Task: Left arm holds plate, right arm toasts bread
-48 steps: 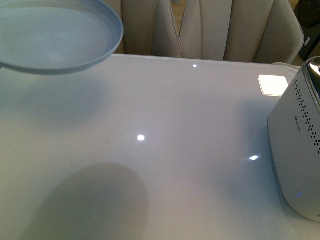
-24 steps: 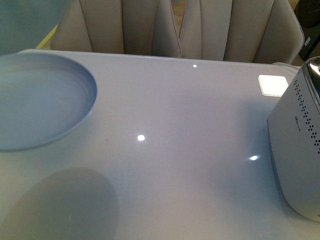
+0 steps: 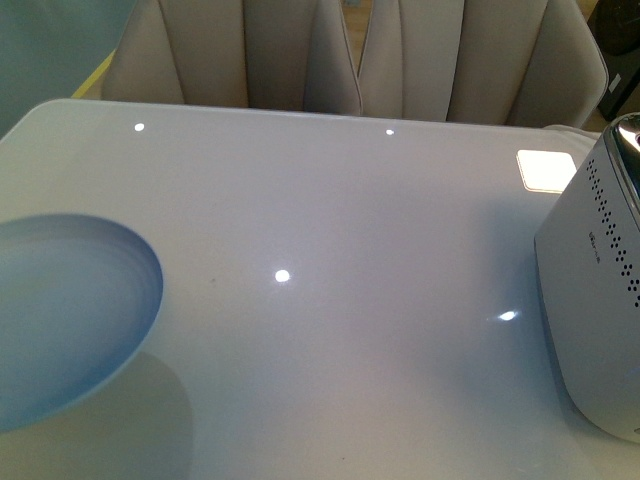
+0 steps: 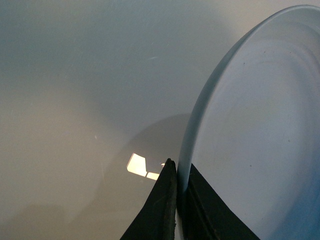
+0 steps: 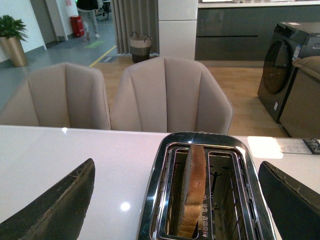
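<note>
Pinching the rim of the empty plate (image 4: pixel 250 125) between its dark jaws, the left pincer (image 4: pixel 178 172) held it low over the near-left tabletop (image 3: pixel 350 210). The bread (image 5: pixel 193 190) stood upright in one slot of the toaster (image 5: pixel 155 210), below the right pincer (image 5: pixel 176 167), which was spread wide and empty. The toasting step seemed in hand. Next, the right arm would probably need to close on the slice's top edge and lift. How browned the bread was stayed unclear, and the front view cut off plate and toaster alike.
</note>
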Controlling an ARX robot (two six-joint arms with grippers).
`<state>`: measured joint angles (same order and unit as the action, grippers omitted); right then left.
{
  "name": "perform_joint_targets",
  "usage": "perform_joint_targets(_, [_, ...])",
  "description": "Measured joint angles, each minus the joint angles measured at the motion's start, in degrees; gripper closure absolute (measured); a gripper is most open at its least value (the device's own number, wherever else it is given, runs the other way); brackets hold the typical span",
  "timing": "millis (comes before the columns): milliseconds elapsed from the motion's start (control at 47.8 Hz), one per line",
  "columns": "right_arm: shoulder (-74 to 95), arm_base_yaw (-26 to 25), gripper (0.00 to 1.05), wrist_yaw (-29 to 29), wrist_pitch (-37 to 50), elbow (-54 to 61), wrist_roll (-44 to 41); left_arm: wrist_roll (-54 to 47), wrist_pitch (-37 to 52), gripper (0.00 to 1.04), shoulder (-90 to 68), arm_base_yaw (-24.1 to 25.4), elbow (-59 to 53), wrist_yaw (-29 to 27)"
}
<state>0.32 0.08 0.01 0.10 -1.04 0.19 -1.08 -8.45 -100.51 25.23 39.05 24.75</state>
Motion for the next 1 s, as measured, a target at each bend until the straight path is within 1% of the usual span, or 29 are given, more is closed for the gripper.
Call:
perform_joint_targets(125, [0.00, 0.02, 0.09, 0.00, 0.00, 0.00, 0.00, -1.09, 2.51, 1.02, -2.40, 1.25, -2.36, -0.07])
perform_joint_targets(335, [0.00, 0.02, 0.09, -0.02, 0.00, 0.00, 0.00, -1.01, 7.69, 1.02, -5.90, 1.27, -3.63, 0.70])
perform_joint_targets(523, [0.00, 0.02, 0.09, 0.00, 0.00, 0.00, 0.00, 1.70, 14.27, 1.02, -10.82, -0.79, -3.26, 1.25])
perform_joint_targets(732, [0.00, 0.02, 0.09, 0.00, 0.00, 0.00, 0.00, 4.15, 20.87, 1.02, -17.44, -2.69, -0.37, 2.47])
perform_joint_targets(1004, [0.00, 0.02, 0.09, 0.00, 0.00, 0.00, -0.02, 4.87, 26.86, 1.02, -25.24, -4.61, 1.97, 3.26])
